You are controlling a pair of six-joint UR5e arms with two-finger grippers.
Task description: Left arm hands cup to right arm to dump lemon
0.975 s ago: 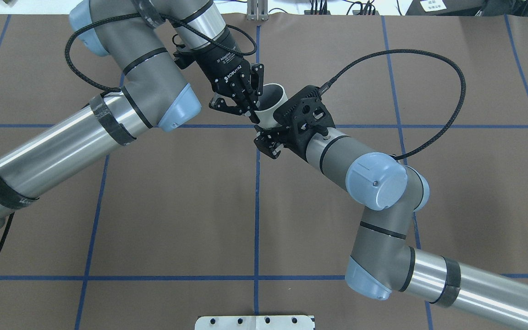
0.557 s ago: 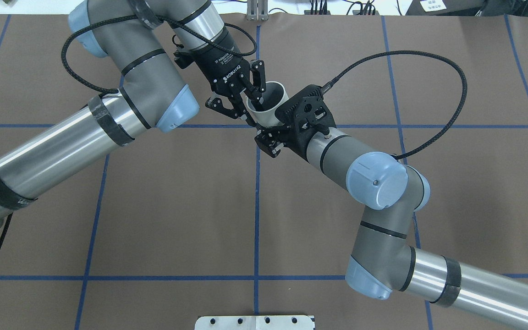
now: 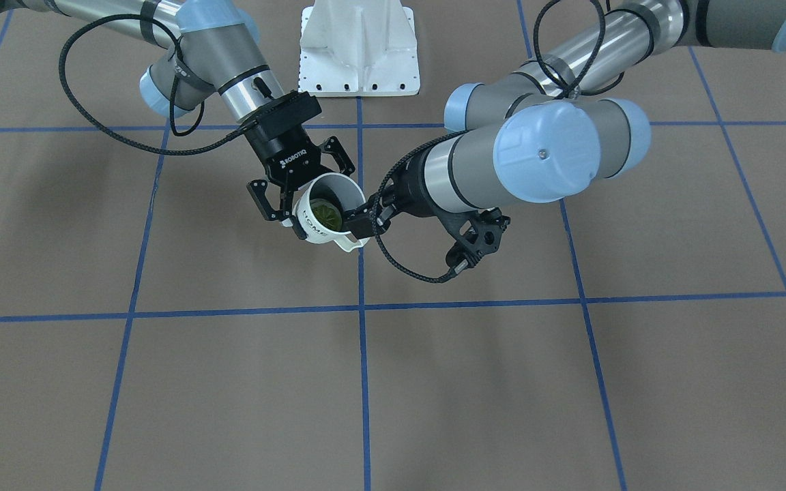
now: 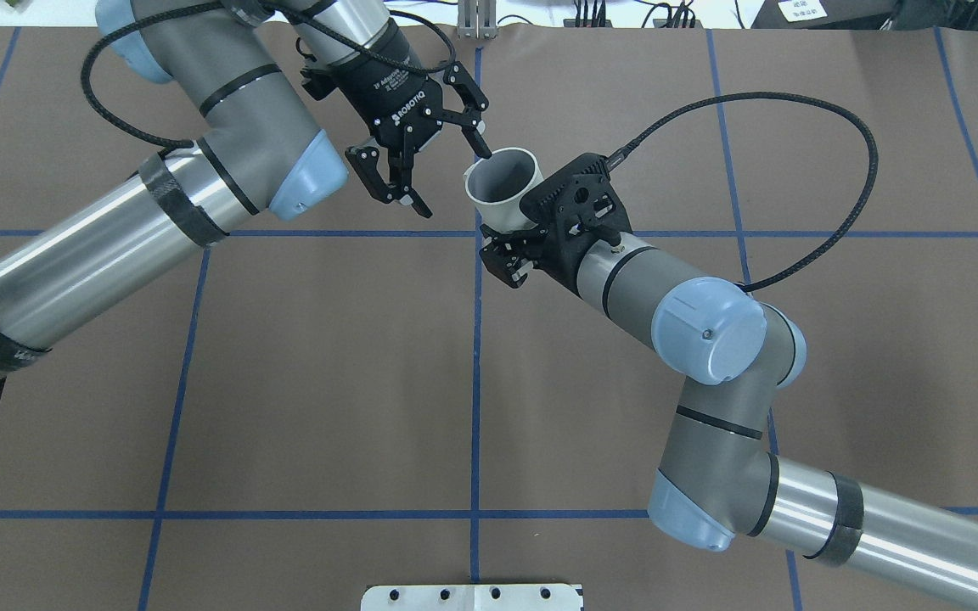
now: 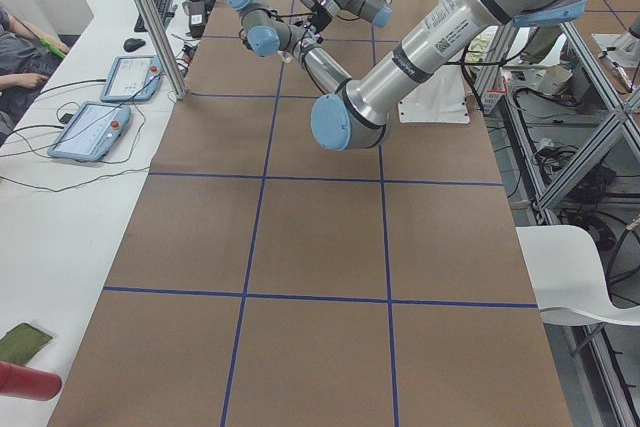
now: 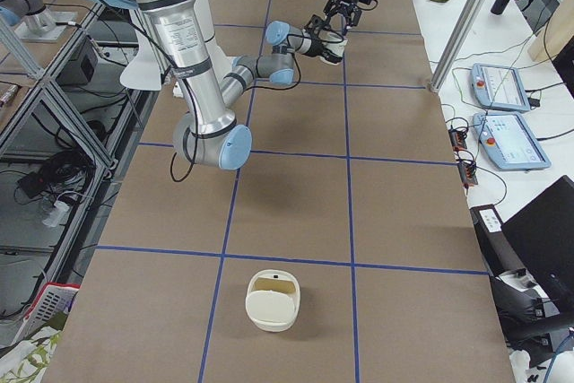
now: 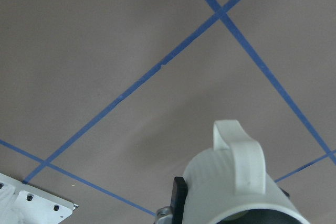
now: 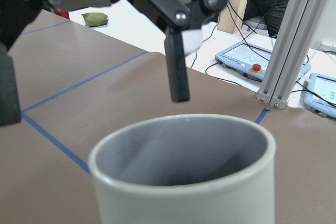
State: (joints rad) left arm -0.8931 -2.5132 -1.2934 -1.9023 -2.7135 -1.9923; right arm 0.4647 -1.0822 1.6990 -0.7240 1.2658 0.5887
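The white cup [image 4: 497,212], marked "HOME" [image 3: 311,225], hangs tilted above the table's centre line, with its grey mouth towards the far side. The yellow-green lemon [image 3: 328,213] lies inside it. My right gripper [image 4: 519,225] is shut on the cup's body, its fingers mostly hidden under the ribbed black mount. In the front view this gripper [image 3: 318,204] straddles the cup. My left gripper [image 4: 453,182] is open and empty, up and left of the cup, one fingertip close to the rim without touching. The right wrist view shows that finger [image 8: 176,72] beyond the cup's rim [image 8: 184,124].
The white base plate [image 4: 472,596] sits at the table's near edge. A cream tub [image 6: 272,300] stands on the table towards the robot's right end. Tablets [image 6: 498,87] and cables lie on the side bench. Blue tape lines cross the brown table [image 4: 328,382].
My left gripper has let go of the cup's rim, opened wide and drawn back up and to the left. The right gripper keeps hold of the cup, which has barely moved.
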